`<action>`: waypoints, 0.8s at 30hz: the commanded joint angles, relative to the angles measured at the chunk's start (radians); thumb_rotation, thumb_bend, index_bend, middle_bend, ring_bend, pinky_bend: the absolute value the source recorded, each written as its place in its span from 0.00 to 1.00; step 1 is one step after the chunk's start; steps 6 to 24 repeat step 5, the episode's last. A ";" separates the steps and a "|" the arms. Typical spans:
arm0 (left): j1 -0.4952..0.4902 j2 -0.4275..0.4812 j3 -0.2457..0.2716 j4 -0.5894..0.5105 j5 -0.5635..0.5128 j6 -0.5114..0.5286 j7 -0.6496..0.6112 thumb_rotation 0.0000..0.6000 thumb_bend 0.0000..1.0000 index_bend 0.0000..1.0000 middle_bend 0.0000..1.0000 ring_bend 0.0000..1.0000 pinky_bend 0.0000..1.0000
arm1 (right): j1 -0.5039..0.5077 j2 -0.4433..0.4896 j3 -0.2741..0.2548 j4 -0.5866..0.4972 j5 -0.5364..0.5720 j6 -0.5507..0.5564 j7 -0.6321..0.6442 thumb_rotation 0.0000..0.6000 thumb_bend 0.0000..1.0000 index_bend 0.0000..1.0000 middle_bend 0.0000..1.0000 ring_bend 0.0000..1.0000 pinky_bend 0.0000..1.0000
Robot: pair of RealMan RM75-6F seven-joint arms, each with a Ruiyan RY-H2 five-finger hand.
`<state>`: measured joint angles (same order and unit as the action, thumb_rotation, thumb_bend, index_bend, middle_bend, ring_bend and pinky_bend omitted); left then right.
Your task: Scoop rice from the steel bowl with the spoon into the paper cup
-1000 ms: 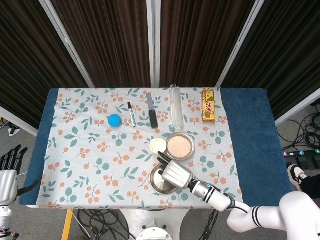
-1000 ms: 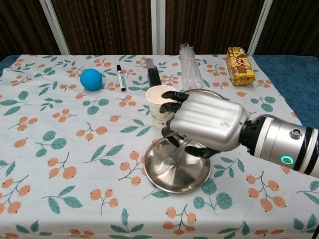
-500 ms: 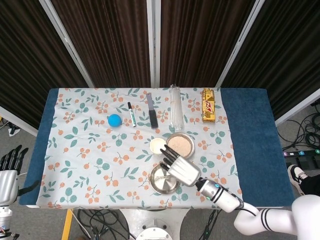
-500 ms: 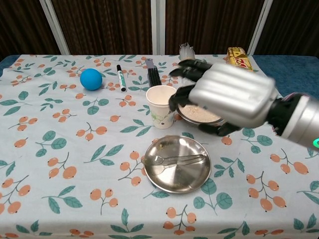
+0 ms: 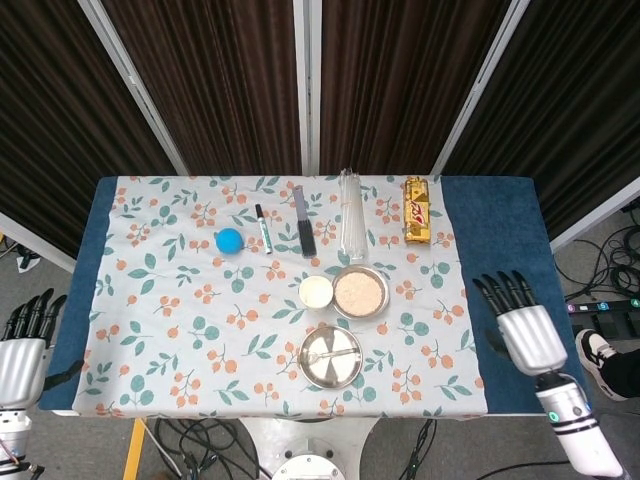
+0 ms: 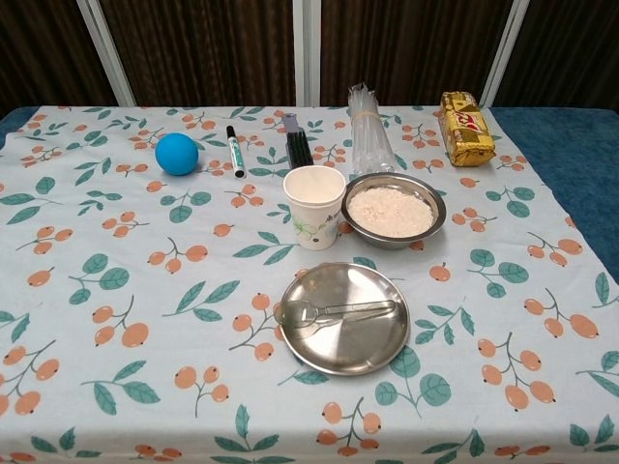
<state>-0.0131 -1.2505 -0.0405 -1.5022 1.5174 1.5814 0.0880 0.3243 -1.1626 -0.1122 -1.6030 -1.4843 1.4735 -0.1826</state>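
A steel bowl (image 6: 395, 210) (image 5: 360, 292) full of white rice stands at the table's middle right. Just left of it stands the white paper cup (image 6: 314, 205) (image 5: 316, 292), upright. In front of them lies a flat steel plate (image 6: 343, 319) (image 5: 331, 356) with the metal spoon (image 6: 334, 311) lying across it, bowl end to the left. My right hand (image 5: 525, 330) hovers off the table's right edge over the blue cloth, fingers apart and empty. My left hand (image 5: 22, 340) hangs off the table's left edge, fingers spread, holding nothing. Neither hand shows in the chest view.
Along the back lie a blue ball (image 6: 176, 153), a black marker (image 6: 235, 151), a dark flat tool (image 6: 297, 143), a clear plastic sleeve (image 6: 368, 135) and a yellow snack pack (image 6: 462, 127). A floral cloth (image 6: 116, 290) covers the table.
My right hand let go of the spoon, which now lies on the steel plate, and drew back from the plate to beyond the table's right edge. The left hand barely moved.
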 commanded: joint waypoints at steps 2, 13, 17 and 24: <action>0.006 0.004 0.014 -0.030 0.006 0.001 0.053 1.00 0.05 0.13 0.13 0.08 0.12 | -0.116 0.014 -0.010 0.066 -0.002 0.104 0.149 1.00 0.27 0.00 0.05 0.00 0.00; 0.004 0.011 0.017 -0.043 0.000 -0.014 0.064 1.00 0.05 0.13 0.13 0.08 0.12 | -0.131 0.003 0.001 0.087 -0.017 0.117 0.166 1.00 0.27 0.00 0.05 0.00 0.00; 0.004 0.011 0.017 -0.043 0.000 -0.014 0.064 1.00 0.05 0.13 0.13 0.08 0.12 | -0.131 0.003 0.001 0.087 -0.017 0.117 0.166 1.00 0.27 0.00 0.05 0.00 0.00; 0.004 0.011 0.017 -0.043 0.000 -0.014 0.064 1.00 0.05 0.13 0.13 0.08 0.12 | -0.131 0.003 0.001 0.087 -0.017 0.117 0.166 1.00 0.27 0.00 0.05 0.00 0.00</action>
